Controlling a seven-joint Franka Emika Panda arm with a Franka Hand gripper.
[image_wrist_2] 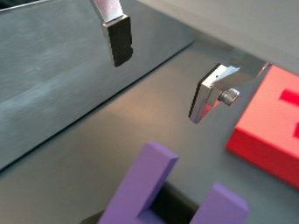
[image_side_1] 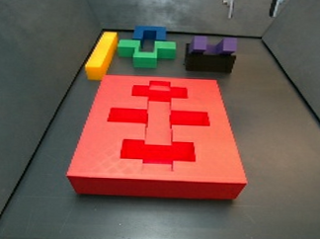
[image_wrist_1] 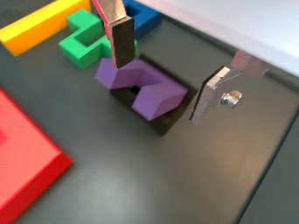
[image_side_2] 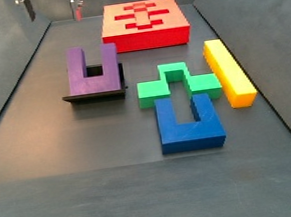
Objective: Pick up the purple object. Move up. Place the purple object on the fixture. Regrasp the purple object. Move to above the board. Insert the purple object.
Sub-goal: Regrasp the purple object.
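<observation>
Currently, the purple object (image_side_1: 213,46) is sitting on the fixture (image_side_1: 209,63), prongs pointing up, with nothing gripping it. The gripper (image_wrist_1: 163,63) is hanging above it with its jaws spread wide and empty. In a wrist view, one finger (image_wrist_1: 118,38) is showing over the block's far end and the other finger (image_wrist_1: 212,92) is standing clear beside the fixture.

The purple object (image_side_2: 92,70) is looking like a rigid, matte, solid-coloured block, probably light plastic, stiff and not fragile. Its flat faces are likely to give the dark pads good friction. A sensible hold would be across the two flat outer sides of the prongs or across the base, keeping the open slot free.

Beyond the fixture, away from the back wall, the board (image_side_1: 158,136) is lying flat, well apart from it, its cross-shaped cutouts facing up. Beside the fixture, the green block (image_side_1: 151,47) and the blue U-shaped block are lying near, and the yellow bar (image_side_1: 100,53) is lying just past them.

The floor (image_side_2: 73,150) is showing as smooth, dark grey and faintly glossy, so loose pieces could slide on it. Low grey walls (image_side_1: 48,29) are enclosing the workspace, and the fixture is standing close to the back wall, leaving limited room on that side.
</observation>
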